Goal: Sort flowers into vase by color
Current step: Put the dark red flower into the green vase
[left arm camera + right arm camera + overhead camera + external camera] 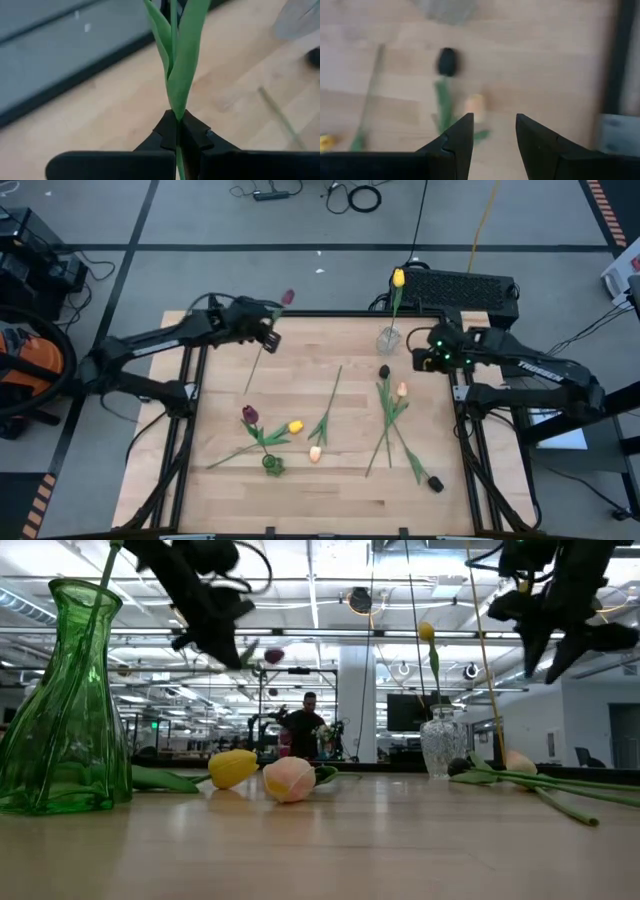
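My left gripper (268, 332) is raised over the table's far left and shut on a dark red tulip (288, 297). My right gripper (494, 125) hangs open above a black tulip (447, 61) and a peach tulip (476, 106), touching neither. A clear vase (388, 338) at the far edge holds a yellow tulip (398, 277) upright by its stem. A green vase (65, 700) near the front holds another dark red tulip (249, 415). Loose flowers lie flat on the wood, among them a yellow head (232, 768) and a peach head (290, 780). My left gripper pinches the tulip's green stem (176, 107) between its two fingertips, just where the long leaves (185, 65) spring from it. The fingers slant downward and cross the stem. The flower is tilted, its head (273, 656) up in the air toward the far edge, its lower stem (250, 380) trailing toward the near side.
A loose stem (330, 395) lies mid-table and another black tulip (436, 484) lies near the right front. A black box (460, 285) sits behind the clear vase. Black frame rails (462, 420) border the table's sides. A person stands far off in the room.
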